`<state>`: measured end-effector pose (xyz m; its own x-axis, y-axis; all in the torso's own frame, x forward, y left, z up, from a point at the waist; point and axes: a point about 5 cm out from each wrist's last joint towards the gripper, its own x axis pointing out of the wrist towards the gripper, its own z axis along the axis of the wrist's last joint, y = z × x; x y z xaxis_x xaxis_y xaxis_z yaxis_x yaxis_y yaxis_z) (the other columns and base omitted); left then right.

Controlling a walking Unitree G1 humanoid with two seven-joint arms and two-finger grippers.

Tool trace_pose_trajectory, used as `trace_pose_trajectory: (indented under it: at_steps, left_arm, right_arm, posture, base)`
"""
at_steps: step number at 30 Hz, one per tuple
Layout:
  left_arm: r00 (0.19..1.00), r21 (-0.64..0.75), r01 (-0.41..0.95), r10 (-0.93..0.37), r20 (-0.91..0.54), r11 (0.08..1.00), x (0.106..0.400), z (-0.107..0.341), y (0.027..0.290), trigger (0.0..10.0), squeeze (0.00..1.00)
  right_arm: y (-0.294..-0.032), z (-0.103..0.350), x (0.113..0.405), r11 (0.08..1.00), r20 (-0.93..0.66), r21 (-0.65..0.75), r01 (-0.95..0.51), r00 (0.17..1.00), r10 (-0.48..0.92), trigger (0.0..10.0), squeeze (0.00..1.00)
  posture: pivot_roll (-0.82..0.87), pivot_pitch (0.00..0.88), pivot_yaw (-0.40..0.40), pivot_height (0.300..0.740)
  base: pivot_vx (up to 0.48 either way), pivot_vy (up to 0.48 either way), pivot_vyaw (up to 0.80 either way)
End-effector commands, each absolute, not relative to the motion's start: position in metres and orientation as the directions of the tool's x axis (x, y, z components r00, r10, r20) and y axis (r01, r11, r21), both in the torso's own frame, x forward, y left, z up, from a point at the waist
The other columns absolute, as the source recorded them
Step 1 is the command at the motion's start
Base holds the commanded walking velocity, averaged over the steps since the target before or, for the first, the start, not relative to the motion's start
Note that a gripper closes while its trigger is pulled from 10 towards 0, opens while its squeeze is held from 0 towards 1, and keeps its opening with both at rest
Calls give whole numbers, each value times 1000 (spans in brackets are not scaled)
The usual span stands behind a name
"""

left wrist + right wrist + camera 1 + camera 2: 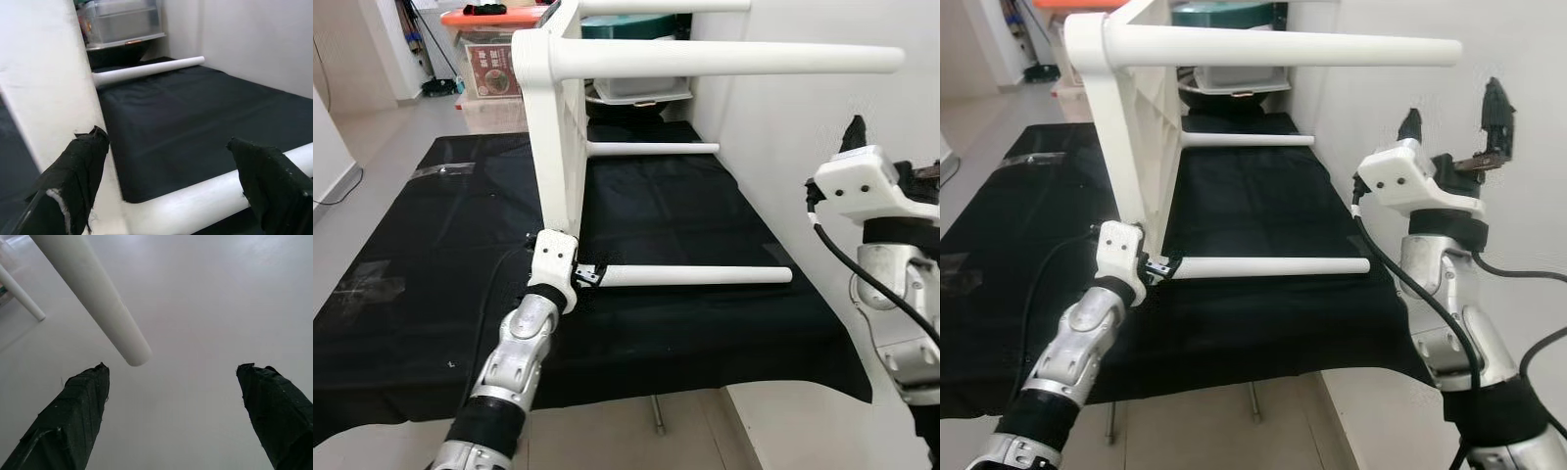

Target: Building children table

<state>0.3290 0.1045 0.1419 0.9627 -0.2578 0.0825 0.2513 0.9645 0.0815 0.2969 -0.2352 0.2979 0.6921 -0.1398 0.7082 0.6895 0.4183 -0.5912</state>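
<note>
The table lies tipped on its side on the black cloth, its top standing on edge and four legs pointing right toward the wall, which likely leaves the leg joints easy to reach. The left gripper is at the near lower leg, right where it meets the top; its fingers are spread apart, one in front of the top's edge and the other in front of the leg, not clenched on it. The right gripper is raised near the wall, released and empty, just below the tip of the upper leg, probably ready to steady it.
</note>
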Motion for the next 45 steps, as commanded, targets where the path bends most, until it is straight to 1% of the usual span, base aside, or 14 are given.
trace_pose_trajectory:
  at_steps: [1, 10, 11, 14, 16, 18, 22, 26, 32, 37, 44, 45]
  left_arm:
    - [970, 93, 229, -235, 54, 969, 325, 135, 105, 10000, 0]
    - [972, 99, 219, -226, 64, 971, 322, 137, 104, 10000, 0]
    - [982, 122, 152, -164, 97, 981, 320, 142, 108, 10000, 0]
    - [985, 133, 119, -134, 109, 984, 319, 143, 111, 10000, 0]
    - [989, 146, 55, -74, 127, 988, 318, 144, 117, 10000, 0]
    - [989, 146, 55, -74, 127, 988, 318, 144, 117, 10000, 0]
    - [992, 138, 2, -19, 122, 990, 322, 145, 123, 10000, 0]
    - [995, 120, -2, -10, 104, 993, 324, 143, 126, 10000, 0]
    - [998, 101, -20, 13, 69, 995, 332, 137, 133, 10000, 0]
    - [998, 116, -38, 31, 62, 993, 350, 140, 138, 10000, 0]
    - [998, 100, -44, 38, 59, 994, 359, 144, 139, 10000, 0]
    - [998, 97, -40, 35, 49, 994, 362, 144, 139, 10000, 0]
  right_arm:
    - [-234, 303, 299, 415, 719, -594, 689, 686, -110, 10000, 0]
    - [-234, 305, 306, 429, 713, -598, 677, 694, -102, 10000, 0]
    - [-234, 303, 308, 435, 711, -602, 670, 698, -91, 10000, 0]
    - [-234, 302, 308, 436, 709, -604, 667, 699, -88, 10000, 0]
    - [-234, 300, 310, 440, 706, -607, 662, 704, -85, 10000, 0]
    - [-234, 300, 310, 440, 706, -607, 662, 704, -85, 10000, 0]
    - [-234, 299, 312, 446, 704, -608, 657, 705, -78, 10000, 0]
    - [-235, 298, 313, 445, 704, -609, 657, 706, -78, 10000, 0]
    - [-237, 297, 313, 445, 703, -609, 657, 706, -80, 10000, 0]
    - [-238, 298, 314, 445, 709, -605, 661, 701, -77, 10000, 0]
    - [-238, 299, 312, 438, 717, -600, 669, 693, -76, 10000, 0]
    - [-239, 301, 311, 424, 724, -602, 677, 687, -68, 10000, 0]
  posture:
    - [-95, 0, -13, 740]
    - [-85, 0, -18, 740]
    - [-85, 0, -18, 740]
    - [-85, 0, -18, 740]
    - [-78, 0, -22, 740]
    - [-78, 0, -22, 740]
    - [-81, 0, -20, 740]
    - [-81, 0, -20, 740]
    - [-84, 0, -20, 740]
    - [-97, 0, -8, 740]
    - [-111, 0, 3, 740]
    - [-114, 0, 5, 740]
  base:
    - [0, 0, 0]
    - [0, 0, 0]
    - [0, 0, 0]
    - [0, 0, 0]
    - [0, 0, 0]
    - [0, 0, 0]
    - [0, 0, 0]
    - [0, 0, 0]
    - [0, 0, 0]
    - [0, 0, 0]
    - [0, 0, 0]
    - [0, 0, 0]
